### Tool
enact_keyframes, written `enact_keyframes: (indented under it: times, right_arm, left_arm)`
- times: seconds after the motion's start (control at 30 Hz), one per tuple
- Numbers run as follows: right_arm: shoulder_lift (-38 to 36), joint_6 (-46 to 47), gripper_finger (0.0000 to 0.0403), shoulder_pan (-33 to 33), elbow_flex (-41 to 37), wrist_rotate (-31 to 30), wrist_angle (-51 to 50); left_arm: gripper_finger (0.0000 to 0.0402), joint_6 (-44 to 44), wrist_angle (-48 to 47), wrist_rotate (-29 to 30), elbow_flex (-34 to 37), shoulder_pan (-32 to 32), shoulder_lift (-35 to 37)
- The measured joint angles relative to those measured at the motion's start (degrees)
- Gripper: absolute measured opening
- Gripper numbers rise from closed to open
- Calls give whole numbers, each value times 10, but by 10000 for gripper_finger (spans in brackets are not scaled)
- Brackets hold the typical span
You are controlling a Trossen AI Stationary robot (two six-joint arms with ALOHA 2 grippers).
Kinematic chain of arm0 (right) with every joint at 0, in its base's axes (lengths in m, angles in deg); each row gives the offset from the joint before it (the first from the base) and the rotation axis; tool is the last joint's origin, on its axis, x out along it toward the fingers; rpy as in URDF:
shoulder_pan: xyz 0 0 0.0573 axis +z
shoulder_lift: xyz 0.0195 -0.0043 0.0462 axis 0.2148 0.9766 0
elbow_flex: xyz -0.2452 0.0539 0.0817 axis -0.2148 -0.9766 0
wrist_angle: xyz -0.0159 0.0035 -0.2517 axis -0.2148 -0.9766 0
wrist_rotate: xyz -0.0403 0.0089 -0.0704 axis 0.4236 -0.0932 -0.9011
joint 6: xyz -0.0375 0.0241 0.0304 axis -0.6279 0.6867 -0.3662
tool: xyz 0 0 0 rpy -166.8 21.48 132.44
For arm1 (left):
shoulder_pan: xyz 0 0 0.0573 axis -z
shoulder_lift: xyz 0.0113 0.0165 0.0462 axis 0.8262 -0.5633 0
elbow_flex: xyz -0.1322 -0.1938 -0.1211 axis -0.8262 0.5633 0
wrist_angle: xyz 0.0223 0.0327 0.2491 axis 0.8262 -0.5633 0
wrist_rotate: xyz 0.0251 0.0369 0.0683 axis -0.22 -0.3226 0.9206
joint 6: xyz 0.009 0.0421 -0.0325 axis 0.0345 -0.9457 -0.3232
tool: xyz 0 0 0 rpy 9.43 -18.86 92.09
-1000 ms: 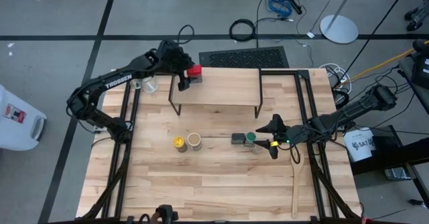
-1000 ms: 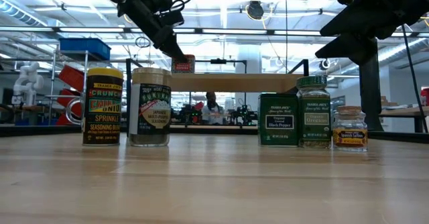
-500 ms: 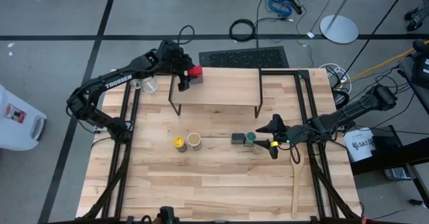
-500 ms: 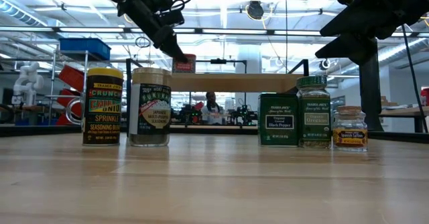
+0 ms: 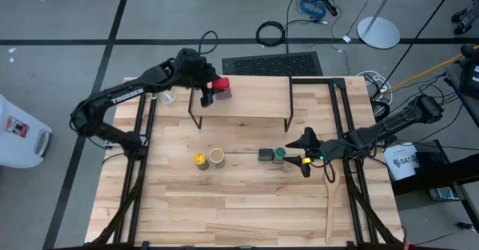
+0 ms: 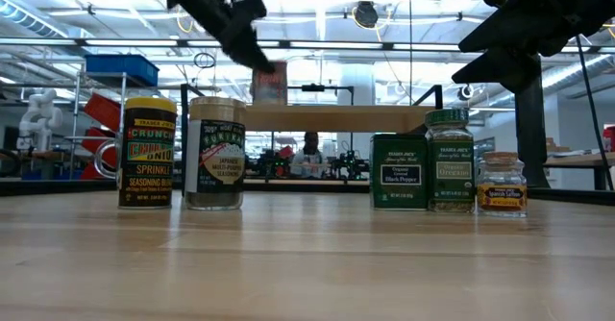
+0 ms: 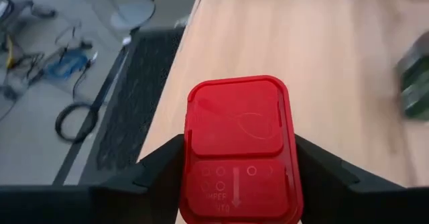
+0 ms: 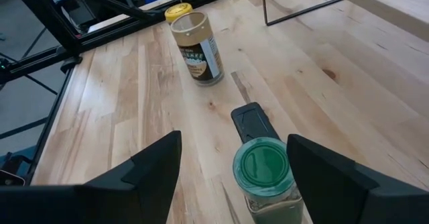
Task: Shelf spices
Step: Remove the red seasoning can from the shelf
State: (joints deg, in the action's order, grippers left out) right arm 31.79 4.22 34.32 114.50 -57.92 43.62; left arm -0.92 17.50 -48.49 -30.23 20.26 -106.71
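Wooden tabletop (image 5: 239,197) spanning the scene, black frame rails down both sides. Low shelf (image 5: 243,104) at the far half, light plank on thin black legs. Left gripper (image 5: 210,86) over the shelf's far-left corner, clenched on the red square tin (image 7: 239,147), tin raised clear of the plank in the low view (image 6: 269,82). Right gripper (image 8: 234,158) hovering just above the green-lidded jar (image 8: 263,170), fingers spread wide to either side, grasping nothing. Row of 5 spices on the table in front of the shelf: yellow jar (image 5: 200,160) and tan jar (image 5: 217,157) side by side at left, dark tin (image 5: 266,154) touching the green-lidded jar at right, tiny brown jar (image 6: 502,184) just beside. Wooden spatula (image 5: 330,205) near the right edge.
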Motion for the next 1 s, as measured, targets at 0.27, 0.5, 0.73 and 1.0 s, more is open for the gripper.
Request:
enact_keyframes:
  times: [0.27,0.5,0.73,1.0]
  right_arm:
    - [0,0,258,0,0,0,0]
    - [0,5,258,0,0,-13,0]
    - [0,5,258,0,0,-14,-1]
    - [0,7,258,0,0,-15,0]
  left_arm:
    - [225,91,2,-6,-12,108,46]
    - [229,144,3,3,-12,247,46]
    - [230,171,29,130,-12,373,10]
    - [230,190,70,194,-12,424,-75]
